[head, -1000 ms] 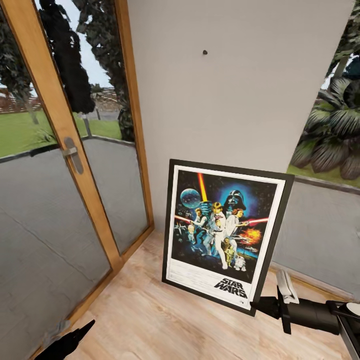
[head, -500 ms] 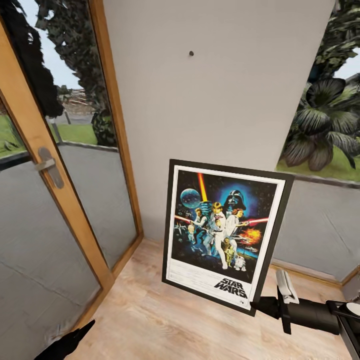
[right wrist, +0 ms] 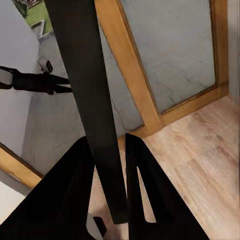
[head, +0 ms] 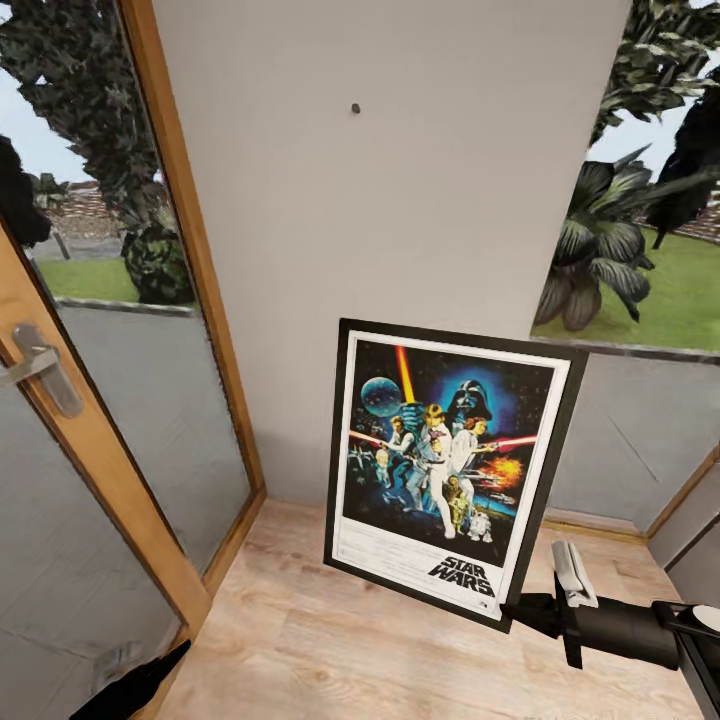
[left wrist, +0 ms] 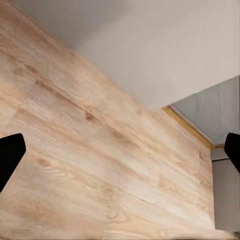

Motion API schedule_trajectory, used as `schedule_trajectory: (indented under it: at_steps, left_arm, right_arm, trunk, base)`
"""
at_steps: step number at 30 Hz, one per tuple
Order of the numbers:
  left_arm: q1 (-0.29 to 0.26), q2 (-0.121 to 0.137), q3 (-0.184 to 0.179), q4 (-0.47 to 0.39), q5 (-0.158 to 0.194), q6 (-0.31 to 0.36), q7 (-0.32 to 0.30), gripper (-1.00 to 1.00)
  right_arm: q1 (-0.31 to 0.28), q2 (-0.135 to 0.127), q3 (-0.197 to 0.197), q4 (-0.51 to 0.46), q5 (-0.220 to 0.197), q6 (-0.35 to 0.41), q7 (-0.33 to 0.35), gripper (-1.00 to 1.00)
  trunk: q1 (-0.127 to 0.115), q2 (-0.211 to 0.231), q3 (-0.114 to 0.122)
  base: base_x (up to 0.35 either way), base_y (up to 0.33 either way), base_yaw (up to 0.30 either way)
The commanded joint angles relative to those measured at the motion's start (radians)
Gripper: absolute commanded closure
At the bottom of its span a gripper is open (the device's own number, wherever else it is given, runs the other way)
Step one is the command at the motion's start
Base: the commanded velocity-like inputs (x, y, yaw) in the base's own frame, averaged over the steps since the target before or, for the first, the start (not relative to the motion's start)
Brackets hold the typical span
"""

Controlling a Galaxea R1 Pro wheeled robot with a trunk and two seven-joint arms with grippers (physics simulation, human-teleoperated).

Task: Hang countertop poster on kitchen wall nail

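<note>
The right gripper (head: 522,610) clamped the black-framed Star Wars poster (head: 450,465) upright by its lower corner; the small dark wall nail (head: 355,108) lay at eleven o'clock above it, left gripper (left wrist: 120,152) gaping empty.

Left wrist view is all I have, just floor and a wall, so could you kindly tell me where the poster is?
Observer: The poster hangs upright before the pale wall, held at its lower right corner by the right gripper.
Operator: Thank you. Are its jaws really shut on the frame?
Observer: Yes, the right wrist view shows the frame's black edge pinched between both fingers.
Operator: Is a nail in sight?
Observer: One nail sits high on that wall, above the poster.
</note>
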Motion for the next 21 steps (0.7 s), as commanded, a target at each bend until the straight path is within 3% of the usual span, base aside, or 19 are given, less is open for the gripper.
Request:
schedule_trajectory:
  at_steps: [1, 14, 21]
  left_arm:
    - [0.000, 0.001, -0.008, 0.001, 0.006, -0.008, -0.001, -1.00]
    - [0.000, 0.001, -0.008, 0.001, 0.006, -0.009, 0.000, -1.00]
    - [-0.001, 0.001, -0.008, -0.001, 0.004, -0.011, 0.000, -1.00]
  right_arm:
    - [-0.001, 0.000, 0.000, 0.000, -0.002, 0.013, 0.005, 1.00]
    - [-0.001, 0.000, 0.000, 0.000, -0.002, 0.013, 0.005, 1.00]
    - [-0.001, 0.000, 0.000, -0.001, -0.002, 0.011, 0.005, 1.00]
  trunk:
    - [0.001, -0.002, -0.002]
    - [0.001, -0.002, 0.006]
    - [0.001, -0.002, 0.014]
  base:
    - [0.146, 0.332, -0.299]
    - [0.144, 0.314, -0.293]
    - [0.029, 0.053, -0.051]
